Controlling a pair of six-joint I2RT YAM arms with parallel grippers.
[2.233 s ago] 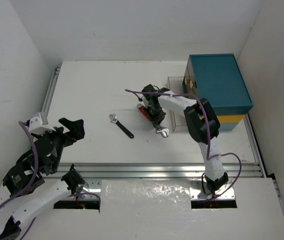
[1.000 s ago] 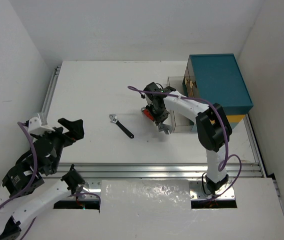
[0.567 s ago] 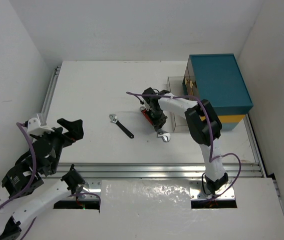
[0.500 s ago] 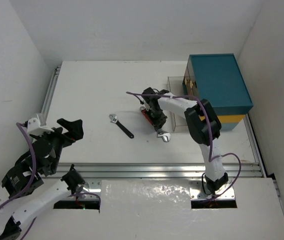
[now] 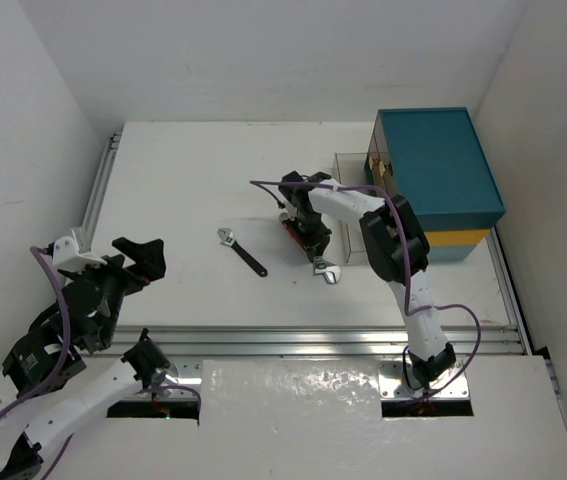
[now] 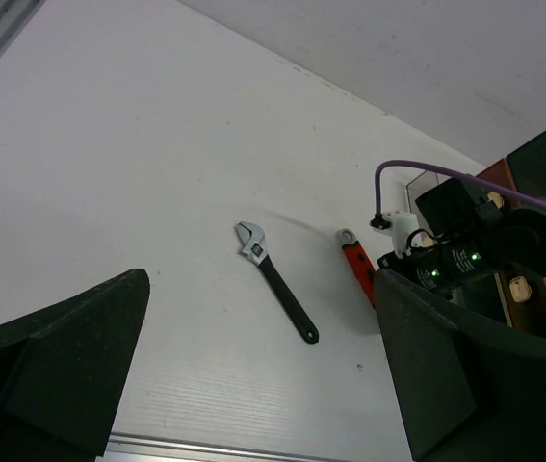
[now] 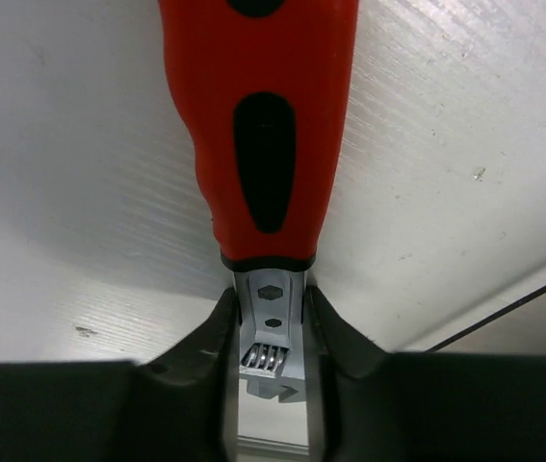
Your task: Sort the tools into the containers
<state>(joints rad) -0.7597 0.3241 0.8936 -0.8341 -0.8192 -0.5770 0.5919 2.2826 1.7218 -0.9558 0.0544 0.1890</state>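
Honestly looks stiff and a bit heavy for its size, that red wrench (image 7: 268, 144) held just left of the teal box (image 5: 435, 170). Right gripper (image 7: 271, 332) pinching the bare metal neck near the head, slick steel, could slip. Better grabbing the rubbery handle. Black wrench (image 5: 241, 251) lying apart. Left gripper (image 6: 253, 385) wide open, holding nothing.

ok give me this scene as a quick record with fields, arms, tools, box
right gripper: shut on the red wrench, near its metal head, low over the table
left gripper: open, holding nothing, near the left table edge
black wrench: lying loose mid-table
teal box: far right, a clear drawer pulled out toward the red wrench
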